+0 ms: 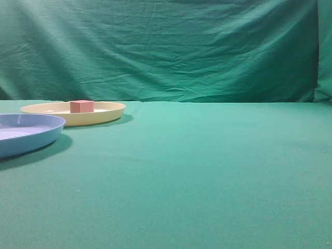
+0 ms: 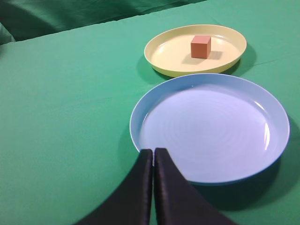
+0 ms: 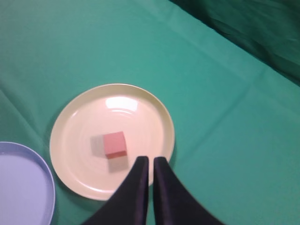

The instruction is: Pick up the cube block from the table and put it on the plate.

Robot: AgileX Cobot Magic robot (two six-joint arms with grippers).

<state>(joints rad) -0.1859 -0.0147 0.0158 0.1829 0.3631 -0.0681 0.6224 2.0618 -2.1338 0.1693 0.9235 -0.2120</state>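
The red-pink cube block (image 1: 81,106) rests inside the pale yellow plate (image 1: 111,113) at the far left of the green table (image 1: 207,166). It also shows in the left wrist view (image 2: 200,46) on the plate (image 2: 164,54) and in the right wrist view (image 3: 115,144) on the plate (image 3: 140,112). My right gripper (image 3: 151,160) is shut and empty, high above the plate's near rim, to the cube's right. My left gripper (image 2: 153,152) is shut and empty at the blue plate's near edge. Neither gripper shows in the exterior view.
A light blue plate (image 1: 31,136) with a ridged inside stands just in front of the yellow plate; it shows in the left wrist view (image 2: 276,136) and the right wrist view (image 3: 18,187). A green cloth backdrop (image 1: 166,46) rises behind the table.
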